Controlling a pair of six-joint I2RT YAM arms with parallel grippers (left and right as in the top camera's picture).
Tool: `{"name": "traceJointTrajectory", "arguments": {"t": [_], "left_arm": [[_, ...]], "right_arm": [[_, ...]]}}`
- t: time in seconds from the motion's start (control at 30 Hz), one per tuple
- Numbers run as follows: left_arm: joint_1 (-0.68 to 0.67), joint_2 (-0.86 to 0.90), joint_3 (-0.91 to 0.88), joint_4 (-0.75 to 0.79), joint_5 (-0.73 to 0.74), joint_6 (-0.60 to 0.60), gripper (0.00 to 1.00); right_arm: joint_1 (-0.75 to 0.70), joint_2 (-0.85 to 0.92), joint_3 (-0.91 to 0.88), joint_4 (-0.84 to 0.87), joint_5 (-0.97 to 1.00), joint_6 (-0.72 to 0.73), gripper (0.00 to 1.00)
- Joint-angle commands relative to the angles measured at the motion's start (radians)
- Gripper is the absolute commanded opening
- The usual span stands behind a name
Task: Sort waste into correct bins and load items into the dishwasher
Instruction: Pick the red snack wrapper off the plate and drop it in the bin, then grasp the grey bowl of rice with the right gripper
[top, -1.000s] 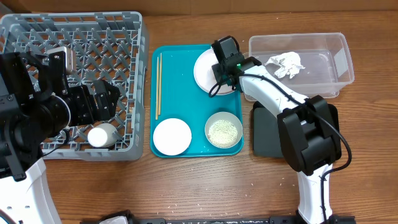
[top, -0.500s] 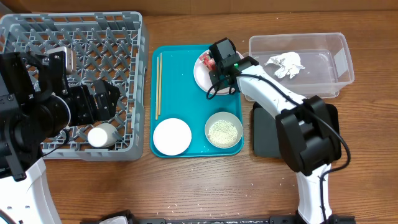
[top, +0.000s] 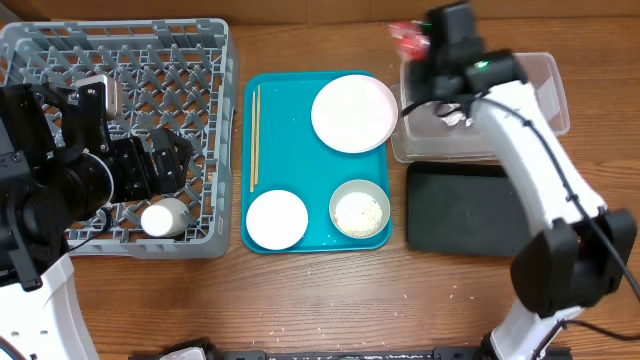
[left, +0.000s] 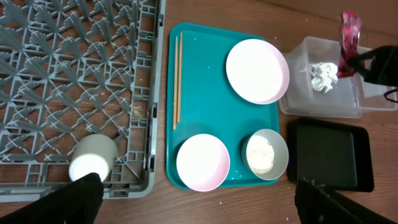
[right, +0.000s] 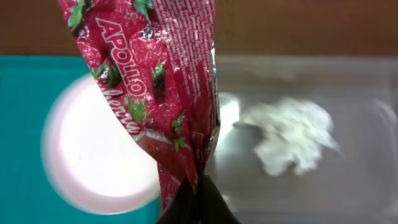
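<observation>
Being pinched at one end by the clenched right fingers (right: 198, 205), the red wrapper (top: 405, 35) is held in the air at the 10 o'clock corner of the clear tub (top: 555, 95). It seems to sit just outside the rim, though its height makes this hard to judge from overhead. A crumpled white tissue (right: 289, 140) is seen lying inside the tub. The black tray (top: 460, 210) is set on the desk (top: 300, 300) just beside the tub, at its 6 o'clock.

On the teal tray (top: 290, 130) the white plate (top: 353, 112) is placed at 1 o'clock, and the grey-green bowl (top: 359, 209), with rice (left: 261, 154) in it, at 5 o'clock. The pink bowl (top: 276, 219) is at 7 o'clock, and the chopsticks (top: 254, 135) are laid along the 9 o'clock edge.

The left fingers (left: 84, 199) are spread wide with nothing between them, over the 5 o'clock part of the grey rack (top: 130, 60). There the white cup (top: 165, 216) is standing upright.
</observation>
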Motion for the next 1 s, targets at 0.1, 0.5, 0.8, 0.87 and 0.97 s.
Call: {"name": "traceJointTrajectory", "arguments": {"t": [0.1, 0.5, 0.8, 0.87, 0.97], "left_arm": [[-0.002, 0.003, 0.014, 0.002, 0.018, 0.023, 1.00], [-0.002, 0.003, 0.014, 0.002, 0.018, 0.023, 1.00], [-0.002, 0.003, 0.014, 0.002, 0.018, 0.023, 1.00], [-0.002, 0.003, 0.014, 0.002, 0.018, 0.023, 1.00], [-0.002, 0.003, 0.014, 0.002, 0.018, 0.023, 1.00]], "right_arm": [[-0.066, 0.056, -0.026, -0.033, -0.085, -0.028, 0.68], [0.147, -0.070, 0.024, -0.119, -0.383, -0.041, 0.12], [0.317, 0.006, 0.004, -0.204, -0.278, 0.018, 0.47], [0.335, 0.006, 0.004, -0.310, -0.289, 0.151, 0.52], [0.353, 0.006, -0.005, -0.389, -0.355, 0.189, 0.54]]}}
